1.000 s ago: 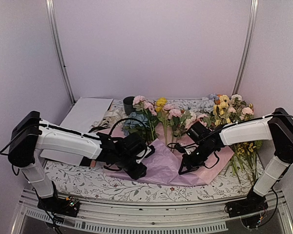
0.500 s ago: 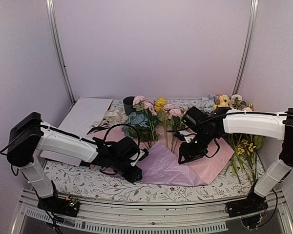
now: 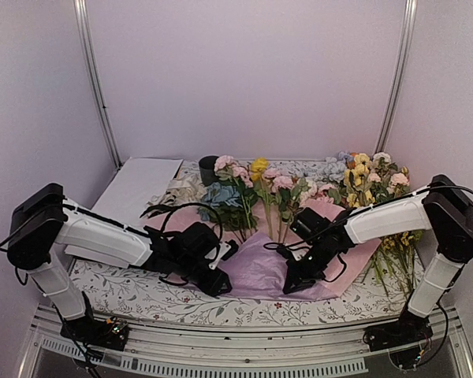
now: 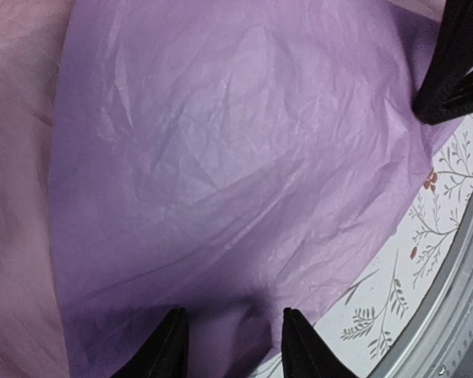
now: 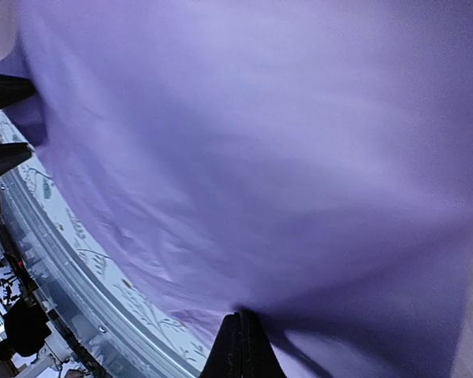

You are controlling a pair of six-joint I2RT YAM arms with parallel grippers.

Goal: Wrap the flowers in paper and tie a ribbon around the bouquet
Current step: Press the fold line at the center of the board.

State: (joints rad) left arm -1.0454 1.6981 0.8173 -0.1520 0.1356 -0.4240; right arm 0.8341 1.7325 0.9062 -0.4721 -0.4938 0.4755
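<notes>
The lilac paper lies on the table, its pinkish layer showing at the right. Its near part is humped up between my two grippers. The flowers lie at its far edge, pink, blue and yellow heads pointing away. My left gripper sits at the paper's near left edge. Its jaws are open in the left wrist view, with a fold of paper lying between them. My right gripper is at the near right. Its jaws are shut on the paper, whose creases run to the tips. The cream ribbon lies in a loose bundle at the back left.
A flat white sheet lies at the back left and a dark pot stands behind the flowers. A loose pile of yellow and pink stems fills the back right. The floral tablecloth ends at a metal front rail.
My right gripper rose toward the flowers, then came down to the paper's near edge and shut there. The left gripper shifted slightly toward me. The paper now bulges up between them.
</notes>
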